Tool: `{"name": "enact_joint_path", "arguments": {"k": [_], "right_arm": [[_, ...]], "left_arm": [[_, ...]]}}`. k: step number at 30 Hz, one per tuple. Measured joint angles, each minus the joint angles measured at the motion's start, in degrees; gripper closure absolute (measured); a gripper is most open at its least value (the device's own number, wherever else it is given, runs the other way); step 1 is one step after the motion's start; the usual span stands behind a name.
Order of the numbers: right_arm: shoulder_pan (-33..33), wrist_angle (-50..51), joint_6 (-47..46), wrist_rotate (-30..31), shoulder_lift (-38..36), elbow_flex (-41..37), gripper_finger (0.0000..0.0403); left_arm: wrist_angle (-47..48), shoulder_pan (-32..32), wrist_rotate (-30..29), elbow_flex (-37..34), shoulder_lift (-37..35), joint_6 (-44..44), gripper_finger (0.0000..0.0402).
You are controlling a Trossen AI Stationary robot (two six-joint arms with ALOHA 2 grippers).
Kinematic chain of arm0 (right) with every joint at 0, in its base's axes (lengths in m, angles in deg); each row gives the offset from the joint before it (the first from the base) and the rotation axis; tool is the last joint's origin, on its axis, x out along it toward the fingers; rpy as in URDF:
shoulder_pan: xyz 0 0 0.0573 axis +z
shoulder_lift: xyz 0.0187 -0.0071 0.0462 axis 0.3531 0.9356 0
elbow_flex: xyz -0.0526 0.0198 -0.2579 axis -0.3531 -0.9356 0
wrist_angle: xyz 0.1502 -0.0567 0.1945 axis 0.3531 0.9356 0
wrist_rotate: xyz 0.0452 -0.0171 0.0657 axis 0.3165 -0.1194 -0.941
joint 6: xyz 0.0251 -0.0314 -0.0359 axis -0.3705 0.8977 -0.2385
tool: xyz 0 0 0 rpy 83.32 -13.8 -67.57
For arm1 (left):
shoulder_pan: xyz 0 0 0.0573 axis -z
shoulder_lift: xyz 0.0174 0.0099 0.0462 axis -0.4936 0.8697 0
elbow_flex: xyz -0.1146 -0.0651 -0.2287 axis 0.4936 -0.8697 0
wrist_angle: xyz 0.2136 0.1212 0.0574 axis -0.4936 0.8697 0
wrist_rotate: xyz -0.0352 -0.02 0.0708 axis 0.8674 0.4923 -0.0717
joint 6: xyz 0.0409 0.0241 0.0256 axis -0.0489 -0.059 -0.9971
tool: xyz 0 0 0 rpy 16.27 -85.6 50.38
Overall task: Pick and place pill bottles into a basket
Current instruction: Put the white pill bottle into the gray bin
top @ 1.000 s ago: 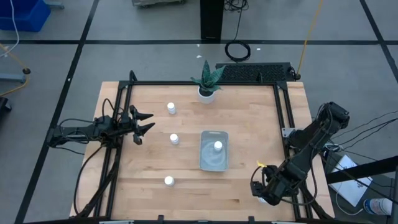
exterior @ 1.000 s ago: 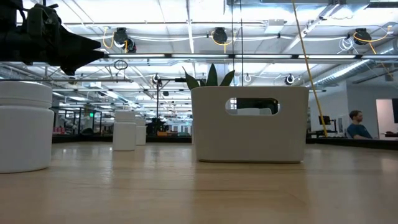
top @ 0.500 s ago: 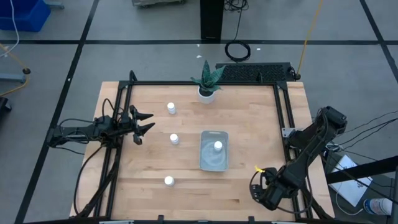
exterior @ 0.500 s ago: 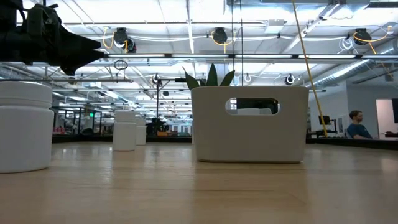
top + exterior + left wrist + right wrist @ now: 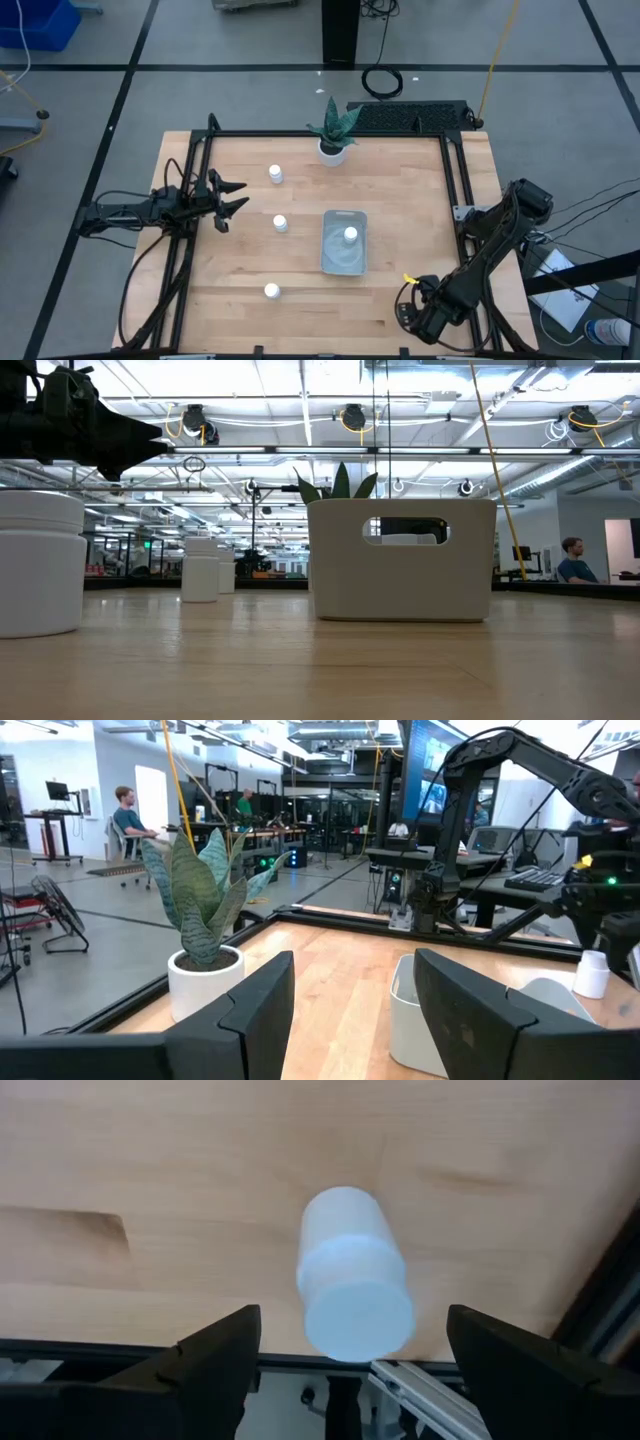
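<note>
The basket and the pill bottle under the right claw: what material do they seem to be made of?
The shallow grey-blue rectangular basket looks like moulded plastic: rounded corners, smooth matte walls and a cut-out handle slot. The small white cylindrical pill bottle between the open right claw's fingers also looks plastic, probably matte, with an even opaque surface and a stepped cap.

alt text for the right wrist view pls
Seen from the wrist, the right gripper hangs open above a white pill bottle standing on the wooden table, the bottle centred between its two dark fingers. A black frame rail runs along the table's edge nearby.
</note>
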Motion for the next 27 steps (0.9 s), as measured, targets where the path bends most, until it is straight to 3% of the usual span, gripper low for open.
{"name": "enact_joint_path", "arguments": {"k": [16,27], "right_arm": [[0.69,0.34,-0.5,0.09,0.81,0.02,0.0092],[0.69,0.25,-0.04,0.18,0.81,0.01,0.0168]], "left_arm": [[-0.01,0.0,0.0,-0.01,0.02,0.0,0.019],[-0.02,-0.02,0.0,0.0,-0.01,0.0,0.019]]}}
